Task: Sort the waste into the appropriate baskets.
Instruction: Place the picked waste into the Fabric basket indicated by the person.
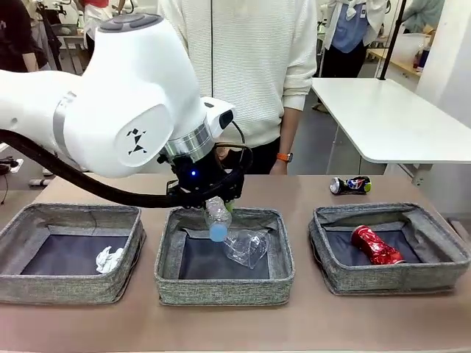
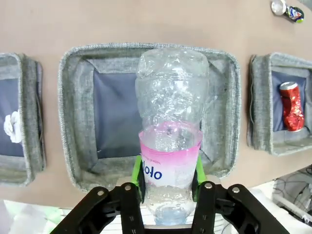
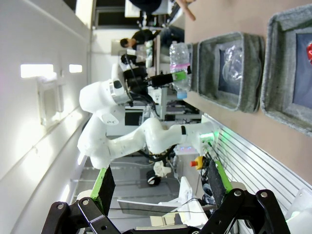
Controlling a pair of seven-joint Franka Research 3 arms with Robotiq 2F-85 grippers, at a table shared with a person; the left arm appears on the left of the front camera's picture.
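We see bright, even indoor light, soft shadows on the bench (image 1: 309,323), wide-angle bending in wrist views.

The left arm (image 1: 110,103) is reaching in from the left side and across the middle of the table, its wrist pointing downward. The left gripper (image 2: 169,183) is hanging with its fingers directed down, and the green pads (image 2: 137,176) are standing on either side of the clear blue-capped plastic bottle (image 2: 170,146), pressing against its pink label. The bottle is held roughly level in the jaws. The right gripper (image 3: 158,187) is holding its fingers spread wide apart with nothing between them. A person's hand (image 1: 280,165) is hanging at the far table edge.
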